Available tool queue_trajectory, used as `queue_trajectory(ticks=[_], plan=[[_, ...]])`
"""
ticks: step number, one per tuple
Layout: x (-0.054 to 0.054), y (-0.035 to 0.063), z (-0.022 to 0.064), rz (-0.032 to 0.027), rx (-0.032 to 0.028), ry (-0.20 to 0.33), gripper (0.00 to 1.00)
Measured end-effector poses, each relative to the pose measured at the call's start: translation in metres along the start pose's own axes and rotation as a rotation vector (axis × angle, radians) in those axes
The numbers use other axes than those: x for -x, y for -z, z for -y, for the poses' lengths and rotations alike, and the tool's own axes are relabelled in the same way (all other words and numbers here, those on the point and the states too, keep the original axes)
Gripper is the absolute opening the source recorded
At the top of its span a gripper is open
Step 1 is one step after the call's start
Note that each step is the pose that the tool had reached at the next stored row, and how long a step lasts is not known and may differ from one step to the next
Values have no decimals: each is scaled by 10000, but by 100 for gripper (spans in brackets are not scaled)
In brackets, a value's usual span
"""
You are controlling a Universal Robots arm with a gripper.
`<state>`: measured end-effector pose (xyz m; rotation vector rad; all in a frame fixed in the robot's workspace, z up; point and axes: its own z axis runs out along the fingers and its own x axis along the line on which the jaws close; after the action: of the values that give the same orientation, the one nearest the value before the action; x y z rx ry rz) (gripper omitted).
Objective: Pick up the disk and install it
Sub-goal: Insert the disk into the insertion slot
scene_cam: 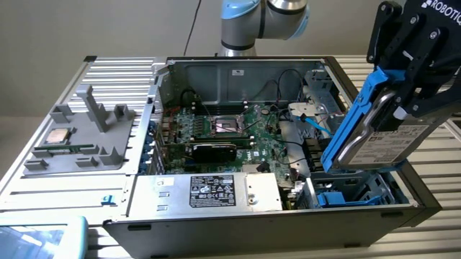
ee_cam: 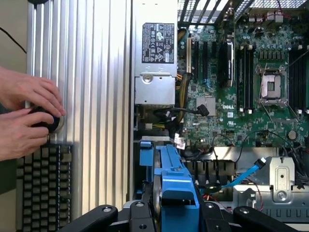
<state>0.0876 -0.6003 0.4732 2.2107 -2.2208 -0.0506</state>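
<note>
Disk (scene_cam: 389,143), one flat silver-grey slab with a white label in a blue plastic frame, hangs tilted on edge, pinched by the black end effector (scene_cam: 400,100), over the blue bay (scene_cam: 353,197) in the open metal case (scene_cam: 216,75), near corner, exterior view's right. Two hands (ee_cam: 29,92) rest beside one keyboard (ee_cam: 43,188).

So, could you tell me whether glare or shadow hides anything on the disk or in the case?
Exterior view: soft, even light, no glare on the disk, but the drive bay below it is shaded. Wrist view: bright streaks on the ribbed table, the motherboard evenly lit.
</note>
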Motion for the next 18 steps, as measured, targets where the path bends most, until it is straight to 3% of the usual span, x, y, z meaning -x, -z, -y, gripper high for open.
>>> queue_trajectory(ticks=[18], plan=[[-61, -326, 10, -1, 2, -17, 37]])
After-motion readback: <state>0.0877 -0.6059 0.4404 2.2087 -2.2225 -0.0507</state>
